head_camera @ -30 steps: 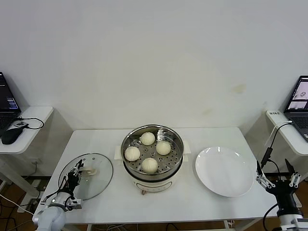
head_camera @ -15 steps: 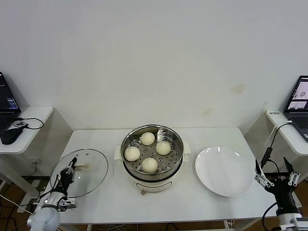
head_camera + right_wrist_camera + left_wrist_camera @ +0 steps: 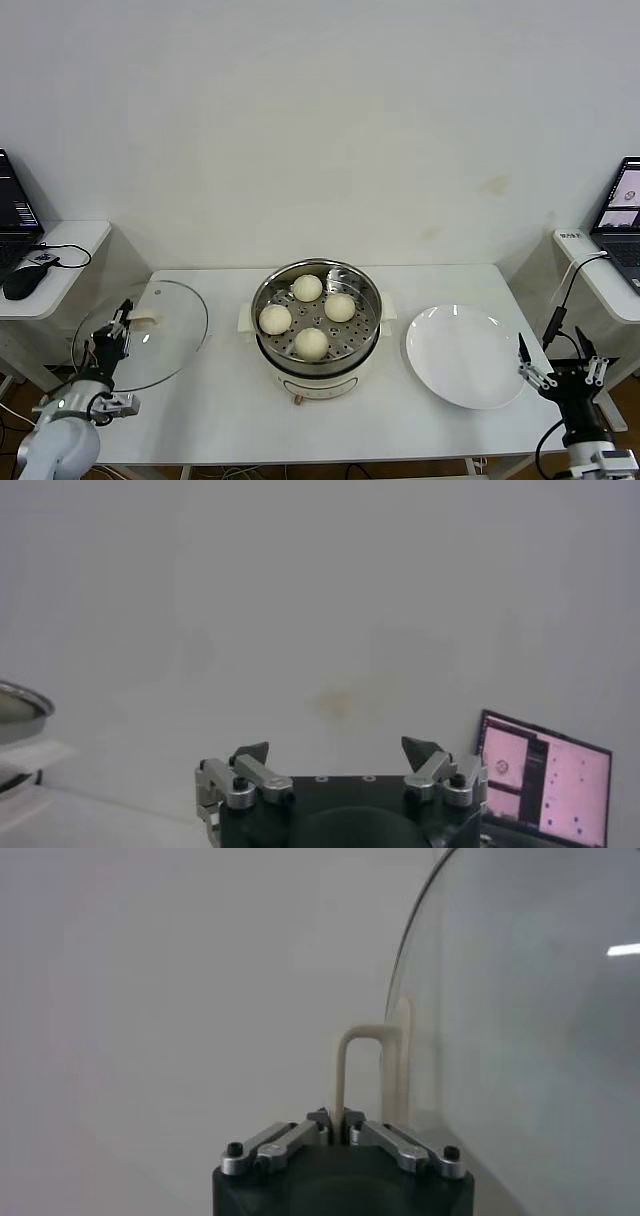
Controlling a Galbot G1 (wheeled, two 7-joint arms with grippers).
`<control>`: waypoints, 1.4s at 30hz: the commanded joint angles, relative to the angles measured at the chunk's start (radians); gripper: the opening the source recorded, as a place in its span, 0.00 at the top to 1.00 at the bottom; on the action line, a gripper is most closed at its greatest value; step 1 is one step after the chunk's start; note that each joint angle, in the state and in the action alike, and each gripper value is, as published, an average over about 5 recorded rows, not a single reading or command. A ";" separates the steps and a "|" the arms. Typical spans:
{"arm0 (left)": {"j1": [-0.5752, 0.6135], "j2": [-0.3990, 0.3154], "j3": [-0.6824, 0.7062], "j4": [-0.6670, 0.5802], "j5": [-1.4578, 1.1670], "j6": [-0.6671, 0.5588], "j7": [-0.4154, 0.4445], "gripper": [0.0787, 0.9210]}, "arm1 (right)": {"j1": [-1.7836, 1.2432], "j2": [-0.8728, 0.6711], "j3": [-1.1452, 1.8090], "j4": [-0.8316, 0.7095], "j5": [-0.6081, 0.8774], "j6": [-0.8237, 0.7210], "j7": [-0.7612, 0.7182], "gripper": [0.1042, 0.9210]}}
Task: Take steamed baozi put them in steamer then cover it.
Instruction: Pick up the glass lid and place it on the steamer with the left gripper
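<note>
Four cream-white baozi (image 3: 310, 343) sit on the perforated tray inside the open steel steamer (image 3: 366, 297) at the table's middle. My left gripper (image 3: 112, 335) is shut on the cream bar handle (image 3: 352, 1063) of the glass cover (image 3: 150, 340) and holds it lifted and tilted above the table's left edge. In the left wrist view the cover's glass (image 3: 520, 1018) stands on edge beside the handle. My right gripper (image 3: 560, 370) is open and empty off the table's right front corner; in its own view (image 3: 338, 752) it holds nothing.
An empty white plate (image 3: 470, 355) lies right of the steamer. Side tables with laptops stand at both sides, the left one also bearing a mouse (image 3: 20, 282). The steamer's rim (image 3: 22, 702) shows at the edge of the right wrist view.
My left gripper has lifted the cover off the table and carried it up and to the left, tilting it. The right gripper has shifted slightly left.
</note>
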 commanded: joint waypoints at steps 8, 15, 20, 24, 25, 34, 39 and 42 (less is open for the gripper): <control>-0.097 0.093 0.287 -0.414 -0.078 0.289 0.209 0.92 | 0.009 0.030 -0.060 -0.032 -0.124 0.036 0.005 0.12; -0.210 -0.013 0.453 -0.386 0.081 0.371 0.283 0.92 | 0.037 0.046 -0.104 -0.056 -0.204 0.036 0.012 0.12; -0.241 -0.101 0.487 -0.368 0.215 0.396 0.344 0.92 | 0.074 0.054 -0.139 -0.088 -0.241 0.029 0.013 0.12; -0.239 -0.143 0.504 -0.373 0.260 0.412 0.372 0.92 | 0.094 0.061 -0.161 -0.115 -0.261 0.027 0.015 0.12; -0.237 -0.152 0.510 -0.374 0.267 0.414 0.375 0.92 | 0.095 0.063 -0.165 -0.119 -0.265 0.027 0.015 0.12; -0.285 -0.276 0.615 -0.298 0.339 0.416 0.386 0.92 | 0.091 0.080 -0.184 -0.125 -0.305 0.029 0.018 0.12; -0.329 -0.311 0.668 -0.247 0.343 0.419 0.391 0.92 | 0.084 0.089 -0.188 -0.120 -0.325 0.031 0.018 0.12; -0.348 -0.321 0.686 -0.222 0.344 0.420 0.392 0.92 | 0.076 0.091 -0.188 -0.119 -0.330 0.033 0.018 0.12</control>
